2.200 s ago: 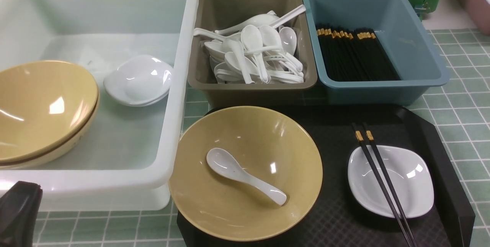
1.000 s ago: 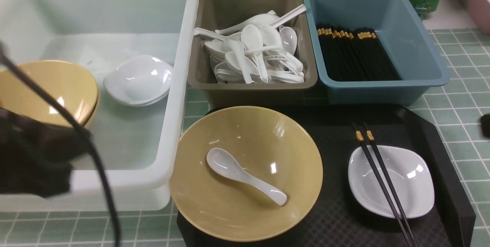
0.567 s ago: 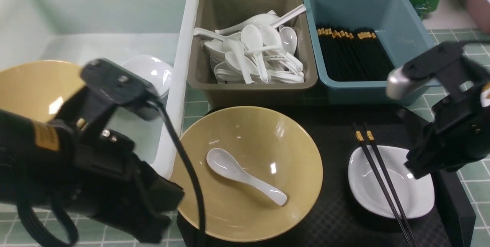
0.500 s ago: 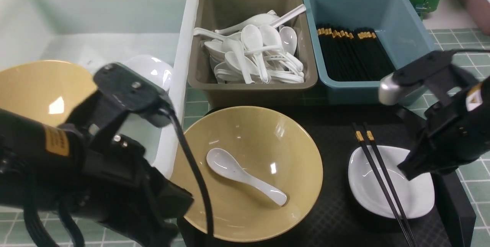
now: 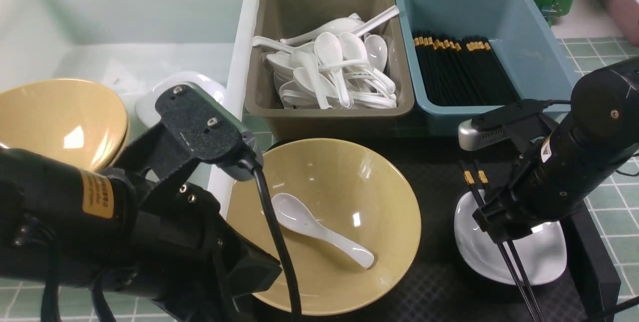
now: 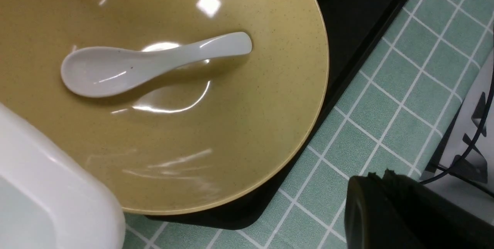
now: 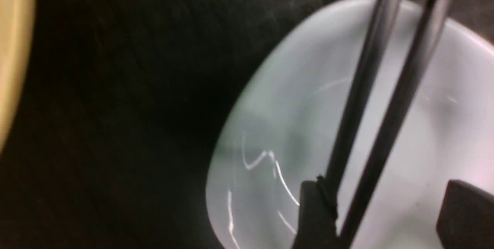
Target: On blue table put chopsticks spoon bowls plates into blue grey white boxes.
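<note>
- Your right claw [image 7: 389, 218] hangs over the plate [image 5: 544, 257], jaws apart. In the right wrist view one finger stands on each side of the chopsticks [image 7: 357, 87], so the pair lies between them, not yet pinched.
- The chopsticks lie side by side across the plate. Their long axis runs near to far, gold ends at the far end and tips leaning a little right at the near end. Your jaws cross that axis, which looks right for closing on both sticks.
- Your right arm is plainly the nearer one. The left claw [image 6: 386, 210] is pressed together, holds nothing, and sits at the near left, by the bowl [image 5: 349, 177] with the spoon [image 5: 319, 229] lying in it.
- The plate sits on the black tray [image 5: 439, 172], and both look hard and slick, so expect the sticks to roll or split if the pinch lands off centre.
- The blue box [image 5: 539, 52] lies just beyond the tray's far edge. Most of its floor is covered by the chopsticks already in it. The lift must clear its near wall.
</note>
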Controlling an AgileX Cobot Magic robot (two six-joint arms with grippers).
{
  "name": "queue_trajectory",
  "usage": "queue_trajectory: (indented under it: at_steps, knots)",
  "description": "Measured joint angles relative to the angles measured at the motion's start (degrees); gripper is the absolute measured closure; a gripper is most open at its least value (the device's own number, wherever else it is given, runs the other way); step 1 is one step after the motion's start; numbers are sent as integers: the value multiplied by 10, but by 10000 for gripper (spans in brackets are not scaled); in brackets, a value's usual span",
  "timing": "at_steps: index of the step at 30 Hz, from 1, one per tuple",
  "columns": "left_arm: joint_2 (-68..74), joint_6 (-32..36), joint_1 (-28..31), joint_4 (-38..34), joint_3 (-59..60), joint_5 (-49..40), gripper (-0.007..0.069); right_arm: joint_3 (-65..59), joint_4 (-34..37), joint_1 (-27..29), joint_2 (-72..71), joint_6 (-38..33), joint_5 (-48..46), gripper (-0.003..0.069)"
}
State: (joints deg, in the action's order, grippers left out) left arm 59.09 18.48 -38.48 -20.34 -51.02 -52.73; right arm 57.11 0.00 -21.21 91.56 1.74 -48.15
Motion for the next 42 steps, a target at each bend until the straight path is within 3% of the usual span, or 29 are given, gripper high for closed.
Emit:
queue_trajectory:
  at_steps: [17,20,26,35,42]
  knots:
    - [1,0,0,19,24,19,623,3,0,0,49,1,15,228]
    - [1,0,0,20,24,22,623,3,0,0,50,1,11,285]
    - [1,0,0,22,24,42,623,4,0,0,50,-2,-13,494]
    - [1,0,-1,21,25,86,623,19,0,0,46,-17,-49,498]
    - [23,-38,-1,5,8,152,623,109,0,0,-12,-31,-69,498]
